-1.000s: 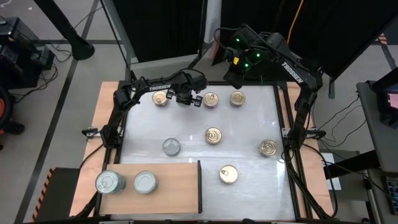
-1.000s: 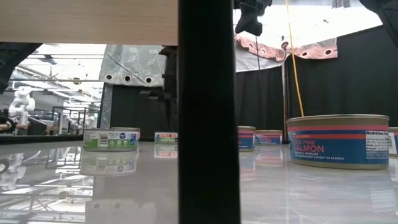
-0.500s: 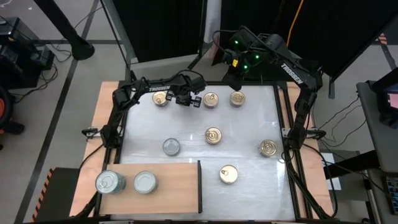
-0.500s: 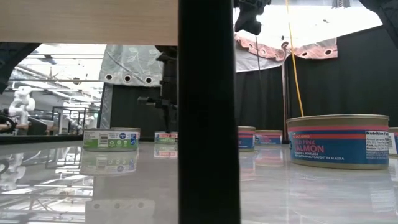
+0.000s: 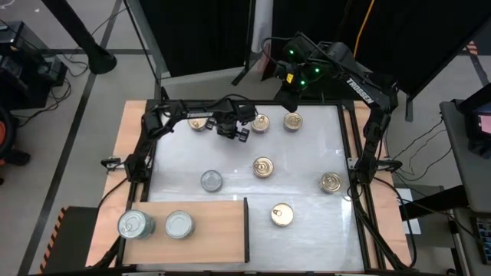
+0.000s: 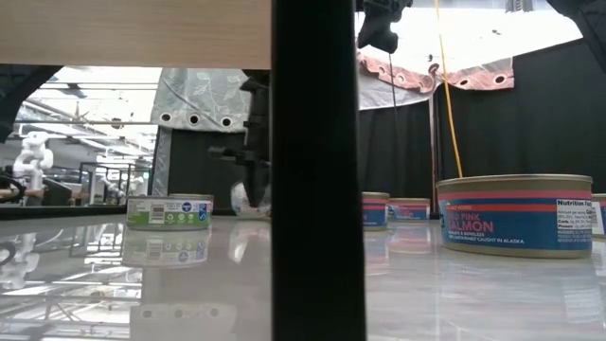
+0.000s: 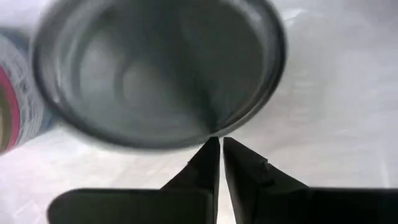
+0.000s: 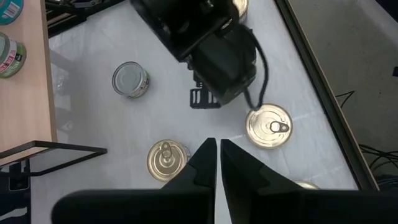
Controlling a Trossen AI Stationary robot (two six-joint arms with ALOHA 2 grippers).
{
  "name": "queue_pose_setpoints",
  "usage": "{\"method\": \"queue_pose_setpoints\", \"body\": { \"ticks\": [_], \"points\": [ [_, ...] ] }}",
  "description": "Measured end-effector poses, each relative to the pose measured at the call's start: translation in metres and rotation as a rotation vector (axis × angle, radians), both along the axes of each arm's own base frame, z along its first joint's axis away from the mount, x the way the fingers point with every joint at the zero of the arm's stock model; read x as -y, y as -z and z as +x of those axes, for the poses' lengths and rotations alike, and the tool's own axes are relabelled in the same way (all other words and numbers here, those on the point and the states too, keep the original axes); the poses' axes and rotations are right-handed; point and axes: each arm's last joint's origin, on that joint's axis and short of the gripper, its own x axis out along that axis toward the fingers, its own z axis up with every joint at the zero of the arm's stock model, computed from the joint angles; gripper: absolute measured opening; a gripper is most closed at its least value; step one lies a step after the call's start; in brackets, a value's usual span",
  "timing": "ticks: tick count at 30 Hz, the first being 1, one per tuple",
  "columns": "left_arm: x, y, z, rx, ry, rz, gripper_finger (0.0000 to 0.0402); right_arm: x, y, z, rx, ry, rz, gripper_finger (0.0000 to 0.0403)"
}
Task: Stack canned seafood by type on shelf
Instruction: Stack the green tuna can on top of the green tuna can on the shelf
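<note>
While left gripper pinched rim of tin, hanging tilted just above tabletop's far edge, hold looked thin. Best to carry slow and set it on shelf, near left corner, atop matching stacked tins. Right gripper pressed together, empty, above far edge.

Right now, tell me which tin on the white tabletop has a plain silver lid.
The lone silver-lidded tin just beyond the wooden shelf, left of centre. The other loose tins on the tabletop show gold pull-tab lids, such as the central one.
</note>
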Motion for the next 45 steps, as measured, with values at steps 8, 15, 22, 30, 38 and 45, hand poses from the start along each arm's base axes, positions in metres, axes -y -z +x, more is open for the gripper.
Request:
{"method": "queue_pose_setpoints", "body": {
  "ticks": [8, 15, 22, 30, 38, 45],
  "points": [
    [0.019, 0.0, 0.007, -0.01, 0.05, -0.007, 0.0029, 0.001, -0.001, 0.001, 0.011, 0.0, -0.007, 0.0013],
    [0.026, -0.027, 0.004, 0.056, 0.063, 0.017, 0.0029, 0.001, -0.001, 0.001, 0.011, 0.009, -0.001, 0.0013],
    [-0.003, -0.037, -0.012, 0.073, -0.013, 0.019, 0.0029, 0.002, -0.002, 0.002, 0.029, 0.016, -0.007, 0.0013],
    [-0.01, -0.03, -0.012, 0.08, 0.007, 0.001, 0.0029, -0.002, -0.002, 0.005, 0.03, 0.014, 0.001, 0.0013],
    [-0.006, -0.018, -0.006, 0.055, 0.027, -0.021, 0.0029, -0.005, -0.002, 0.007, 0.031, -0.003, -0.009, 0.0013],
    [0.0, -0.012, -0.001, 0.046, 0.041, -0.023, 0.0029, -0.005, -0.003, 0.007, 0.038, -0.003, -0.013, 0.0013]
  ]
}}
